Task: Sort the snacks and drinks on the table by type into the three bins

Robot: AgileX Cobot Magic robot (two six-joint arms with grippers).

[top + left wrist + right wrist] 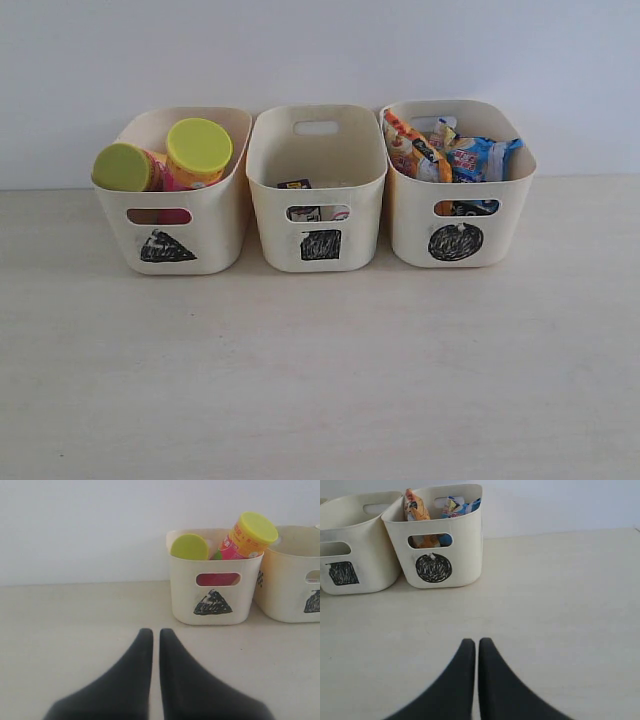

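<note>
Chip tubes lean in the triangle bin, bags fill the circle bin, cartons lie mostly hidden low in the square bin. Left jaws and right jaws closed, empty, over the worktop.

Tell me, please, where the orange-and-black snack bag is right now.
In the exterior view the orange-and-black bag stands in the circle-marked bin at the right end of the row, just left of the blue bag.

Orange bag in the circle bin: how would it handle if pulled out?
The orange bag looks crinkled, so it would probably flex under a pinch. Its glossy film may slip. The blue bag beside it might drag along.
</note>
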